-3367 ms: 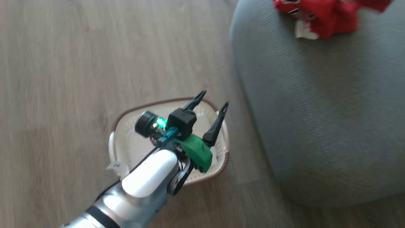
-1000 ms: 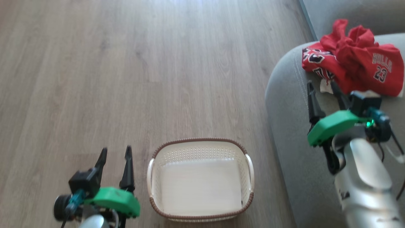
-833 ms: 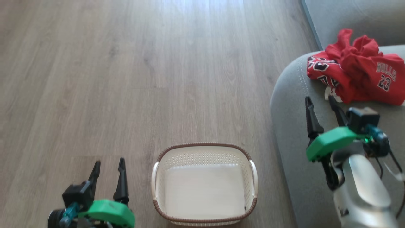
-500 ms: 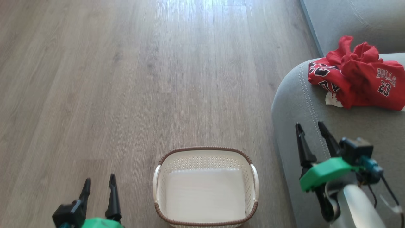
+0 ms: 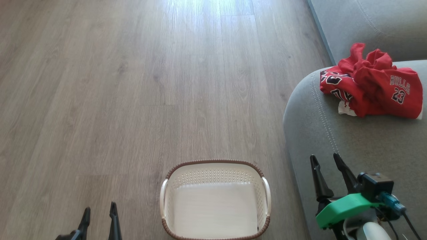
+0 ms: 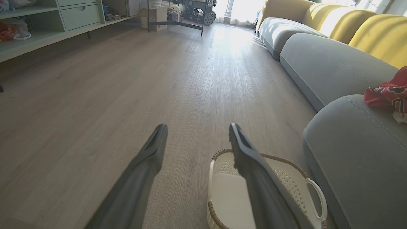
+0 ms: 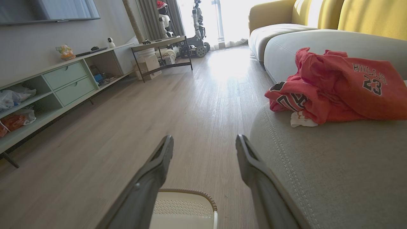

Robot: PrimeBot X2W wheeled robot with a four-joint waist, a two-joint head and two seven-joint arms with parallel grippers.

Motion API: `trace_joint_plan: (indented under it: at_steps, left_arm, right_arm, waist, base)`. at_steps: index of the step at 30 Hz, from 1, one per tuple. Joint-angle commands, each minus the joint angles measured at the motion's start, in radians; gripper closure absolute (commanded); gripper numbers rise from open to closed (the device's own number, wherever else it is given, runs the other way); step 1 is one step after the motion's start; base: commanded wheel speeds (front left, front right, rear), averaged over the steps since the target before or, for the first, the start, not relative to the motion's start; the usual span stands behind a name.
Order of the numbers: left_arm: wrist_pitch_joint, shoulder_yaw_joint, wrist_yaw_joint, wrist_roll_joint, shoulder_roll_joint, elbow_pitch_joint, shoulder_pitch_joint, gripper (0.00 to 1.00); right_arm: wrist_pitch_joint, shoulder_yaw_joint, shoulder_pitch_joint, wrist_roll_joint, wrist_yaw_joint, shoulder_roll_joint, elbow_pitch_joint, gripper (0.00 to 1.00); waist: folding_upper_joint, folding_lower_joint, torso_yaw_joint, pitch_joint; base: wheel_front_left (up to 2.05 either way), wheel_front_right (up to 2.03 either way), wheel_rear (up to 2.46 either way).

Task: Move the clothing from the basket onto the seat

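1. Red clothing (image 5: 373, 86) is lying heaped on the seat (image 5: 367, 150) just as it lay a second ago, near the rounded end. Meanwhile the right fingers (image 5: 319, 181) are drawing back from it and are now well apart from the cloth. The left fingers (image 5: 115, 223) are sliding toward the bottom of the head view.
2. Both pairs of fingers are standing wide apart and carrying nothing.
3. The basket (image 5: 213, 162) is sitting on the wooden floor (image 5: 133, 100) just beside the seat's front. Its bottom is showing bare, so I am judging the moving finished and the arms simply settling back.
4. To do this well, the right arm should be coming away above the cushion without dragging along the stitching or catching a loose fold. The left arm should be keeping off the basket's rim so nothing gets nudged. A last look into the basket is worth taking.
5. The head view is looking down at a steep slant, so the basket's whole bottom is readable, whereas the right wrist view is catching little more than its near rim. That wrist view is showing how high the heap is standing, plus a low cabinet (image 7: 63, 79) along the wall. The left wrist view is showing yellow back cushions (image 6: 375, 35).
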Motion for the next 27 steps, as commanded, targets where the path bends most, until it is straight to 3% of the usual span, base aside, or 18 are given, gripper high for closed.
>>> trace_joint_plan:
  at_steps: [1, 27]
  left_arm:
    - [-0.012, 0.050, -0.004, 0.011, 0.019, -0.026, -0.034, 0.00]
    - [-0.012, 0.075, -0.029, 0.069, -0.011, -0.022, -0.033, 0.00]
  right_arm:
    - [0.001, 0.016, -0.021, -0.001, 0.000, 0.004, -0.042, 0.00]
    - [0.017, 0.008, 0.002, -0.001, 0.000, 0.004, -0.062, 0.00]
  waist:
    - [0.0000, 0.0001, -0.001, 0.000]
    - [0.0000, 0.0001, -0.004, -0.010]
  base:
    - [0.00, 0.00, 0.00]
    - [0.00, 0.00, 0.00]
